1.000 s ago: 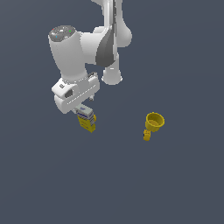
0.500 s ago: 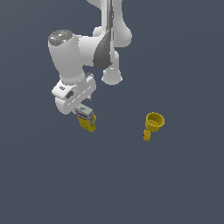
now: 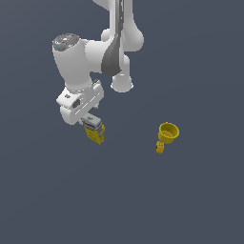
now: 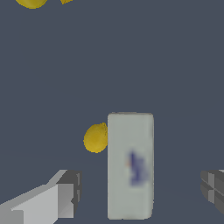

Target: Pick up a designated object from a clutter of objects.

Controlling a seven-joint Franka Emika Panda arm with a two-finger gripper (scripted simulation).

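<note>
Yellow box (image 4: 130, 165), grey-white end up, stands between my fingers (image 4: 65, 192); my gripper (image 4: 140, 192) is spread wide, untouching. Tiny ball (image 4: 95, 138) sits just beside the box.

A plain dark blue-grey floor (image 3: 190, 200) fills the scene, flat and unmarked. It shows the same even colour in the wrist view (image 4: 175, 65). No edges or walls show.

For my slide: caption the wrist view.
Open gripper straddling the box's grey-white top, a small yellow ball beside it.
</note>
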